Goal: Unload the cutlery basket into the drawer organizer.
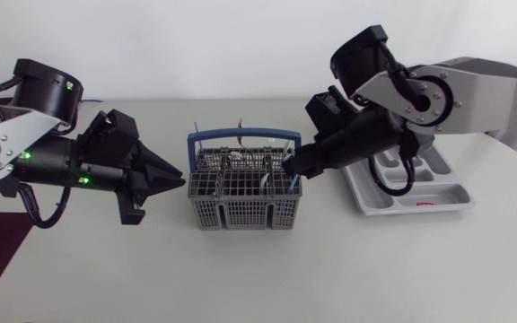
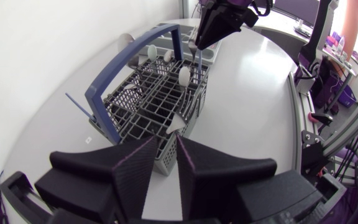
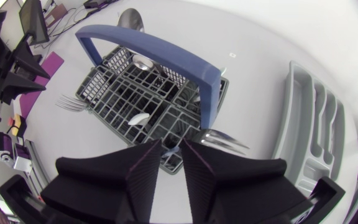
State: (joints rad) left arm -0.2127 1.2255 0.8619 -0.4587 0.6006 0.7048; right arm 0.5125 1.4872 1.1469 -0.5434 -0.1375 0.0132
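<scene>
**Head view.** Cutlery basket (image 1: 245, 188) stands mid-bench (image 1: 240, 278). It is a grey plastic lattice split into small cells, with a blue hoop handle (image 1: 240, 136) arching over its far side. Metal cutlery stands in the cells, ends poking above the rim.
- Drawer organizer (image 1: 438, 193): pale grey tray, right of the basket and apart from it, partly under the right arm.
- Left claw (image 1: 179, 180): just left of the basket, tips aimed at its left wall, not touching.
- Right claw (image 1: 293, 166): over the basket's right-hand cells.

**Left wrist view.** Left claw (image 2: 168, 142) sits short of the basket's (image 2: 148, 106) near corner. Its fingers are partly open with a clear gap between them, and nothing is in it.
- A spoon (image 2: 184, 76) stands bowl-up in a cell on the basket's far side, with more spoon bowls behind it.
- Right claw (image 2: 197, 42) hangs above the basket's far corner.
- A thin shaft (image 2: 199, 61) runs from that claw's tip down into the basket. Cannot tell whether the claw has hold of it.

**Right wrist view.** Right claw (image 3: 169, 148) is over the basket's (image 3: 135, 99) near edge, by the foot of the blue handle (image 3: 160, 53).
- A fork (image 3: 225, 140), tines up, leans just beside the claw at the basket's corner.
- A second fork (image 3: 73, 102) juts out past the basket's far side.
- Spoon bowls show among the cells.
- The organizer (image 3: 309, 130), beside the basket, shows long moulded slots lying side by side.
</scene>
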